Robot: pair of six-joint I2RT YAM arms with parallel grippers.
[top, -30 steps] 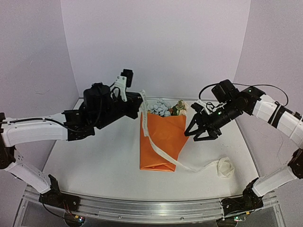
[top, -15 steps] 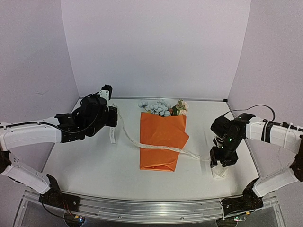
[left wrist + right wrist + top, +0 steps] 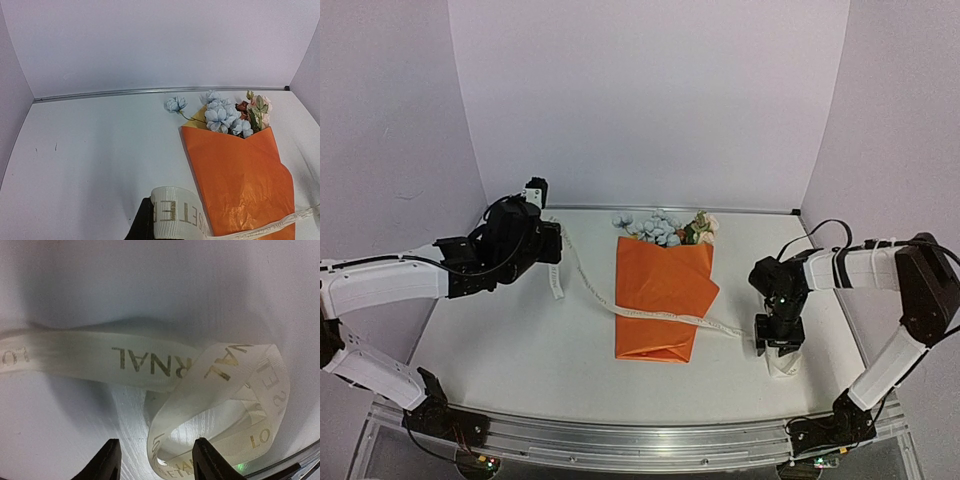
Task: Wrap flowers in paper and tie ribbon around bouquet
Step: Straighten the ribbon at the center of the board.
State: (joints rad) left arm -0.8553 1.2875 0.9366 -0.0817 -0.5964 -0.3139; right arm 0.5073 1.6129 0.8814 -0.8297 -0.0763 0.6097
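Note:
The bouquet lies mid-table: orange paper [image 3: 660, 280] [image 3: 240, 180] folded round the flowers [image 3: 662, 227] [image 3: 225, 112], whose pale blue, red and cream blooms stick out at the far end. The cream ribbon [image 3: 660, 314] [image 3: 180, 215] [image 3: 150, 362] runs across the paper's lower part. My left gripper [image 3: 552, 248] [image 3: 157, 227] is shut on the ribbon's left part, left of the bouquet, and a short tail hangs below it. My right gripper [image 3: 776, 345] [image 3: 157, 462] points down at the ribbon's coiled right end [image 3: 785, 362]. Its fingers are apart, with a ribbon loop standing between them.
White walls close the table at the back and both sides; the back seam [image 3: 150, 91] lies just beyond the blooms. A metal rail [image 3: 620, 440] carrying both arm bases runs along the near edge.
The left gripper carried the ribbon from above the bouquet down and to the left. The right arm swung from beside the paper down onto the coiled ribbon end, and its jaws narrowed.

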